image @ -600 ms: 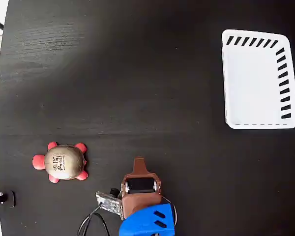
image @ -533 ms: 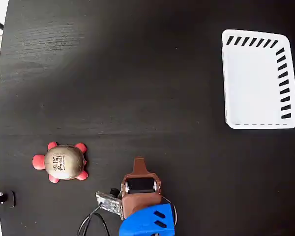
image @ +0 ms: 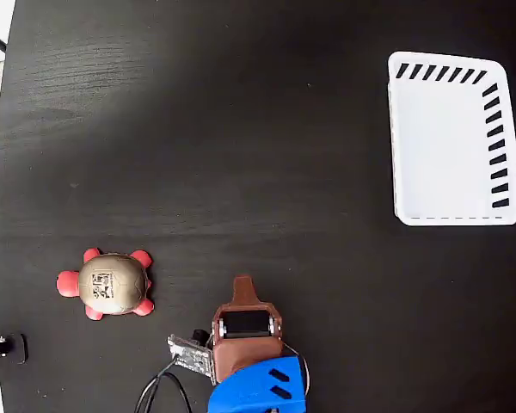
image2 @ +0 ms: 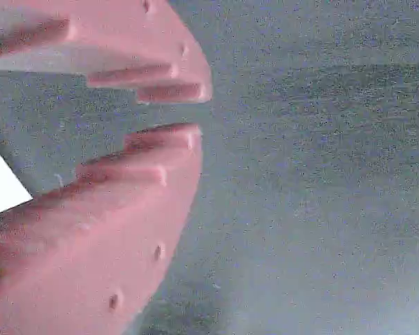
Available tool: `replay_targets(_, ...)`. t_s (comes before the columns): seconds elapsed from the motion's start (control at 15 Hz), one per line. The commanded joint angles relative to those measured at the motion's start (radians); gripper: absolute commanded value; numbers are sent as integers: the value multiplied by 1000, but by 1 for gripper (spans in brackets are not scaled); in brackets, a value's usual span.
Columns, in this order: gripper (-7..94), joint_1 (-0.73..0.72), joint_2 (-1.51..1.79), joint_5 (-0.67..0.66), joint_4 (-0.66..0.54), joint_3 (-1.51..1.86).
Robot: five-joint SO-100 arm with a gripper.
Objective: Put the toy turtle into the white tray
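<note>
No visible change since the earlier pictures.

Fixed view: blue arm (image: 260,389) cut off by the bottom edge — base hidden; its gripper (image: 242,282) seen from above, fingertip gap too small to read. Wrist view: fingers (image2: 112,230) blurred, cut by left and top edges — table (image2: 321,174) is a grainy haze.

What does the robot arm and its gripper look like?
In the fixed view, the gripper is brown with a dark rectangular inset, joined to a bright blue arm. Black cables trail from a small board beside it. The wrist view shows pinkish ridged fingers.
</note>
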Motion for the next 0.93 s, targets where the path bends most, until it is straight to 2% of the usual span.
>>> replay_targets(0.0,0,-12,9,6,20,-9)
replay_targets(0.73,0,-48,9,-32,18,-9)
replay_targets(0.87,0,-34,-25,43,-29,-15)
